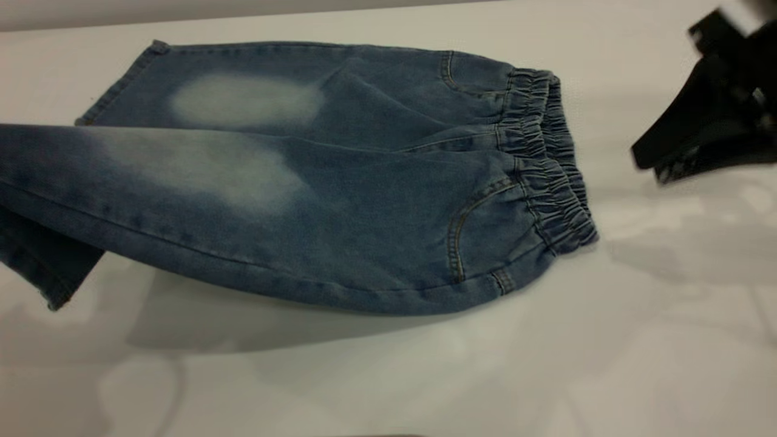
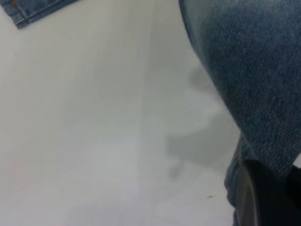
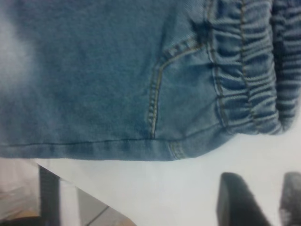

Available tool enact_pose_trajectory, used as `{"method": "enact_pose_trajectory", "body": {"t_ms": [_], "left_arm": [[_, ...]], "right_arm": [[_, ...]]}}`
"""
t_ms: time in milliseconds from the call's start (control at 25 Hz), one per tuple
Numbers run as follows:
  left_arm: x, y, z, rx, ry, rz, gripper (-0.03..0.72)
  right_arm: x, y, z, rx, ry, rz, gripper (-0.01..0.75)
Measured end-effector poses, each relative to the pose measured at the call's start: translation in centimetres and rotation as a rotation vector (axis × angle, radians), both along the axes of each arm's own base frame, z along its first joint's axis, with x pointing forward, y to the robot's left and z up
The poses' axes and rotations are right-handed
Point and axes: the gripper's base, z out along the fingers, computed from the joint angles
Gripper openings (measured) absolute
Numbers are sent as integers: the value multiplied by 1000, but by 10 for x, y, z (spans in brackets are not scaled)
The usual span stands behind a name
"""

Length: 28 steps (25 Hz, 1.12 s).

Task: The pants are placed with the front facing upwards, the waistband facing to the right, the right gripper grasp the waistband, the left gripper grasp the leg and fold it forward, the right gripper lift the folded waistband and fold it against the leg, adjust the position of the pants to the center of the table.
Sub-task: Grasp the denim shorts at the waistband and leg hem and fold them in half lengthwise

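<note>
From outside, the pants [image 1: 315, 176] lie front up across the white bench [image 1: 637, 340], reaching from its left edge well past the middle, one leg partly over the other. The waistband [image 1: 546, 161] points towards the right edge. The right hand [image 1: 661, 164] hovers near the far right corner, apart from the waistband, its jaws parted and grasping nothing.

At the left wrist, the left hand [image 2: 263, 197] shows only as a dark blunt shape touching a denim leg; I cannot tell whether it is clenched.

At the right wrist, two black fingertips [image 3: 237, 200] sit apart over bare bench, just beside the waistband.
</note>
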Motion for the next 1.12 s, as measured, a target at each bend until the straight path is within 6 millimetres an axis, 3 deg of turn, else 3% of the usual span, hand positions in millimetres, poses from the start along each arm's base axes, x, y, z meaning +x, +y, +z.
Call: {"method": "enact_pose_trajectory", "body": {"t_ms": [200, 320, 720, 1120], "left_arm": [[0, 0, 0, 1, 2, 0, 38], [0, 0, 0, 0, 0, 0, 38], [3, -1, 1, -9, -30, -5, 38], [3, -1, 0, -8, -28, -5, 38]], "right_arm": [[1, 2, -34, 42, 95, -53, 443], [3, 6, -45, 63, 82, -73, 521], [3, 15, -75, 91, 122, -112, 502], [16, 17, -81, 153, 61, -159, 493]]}}
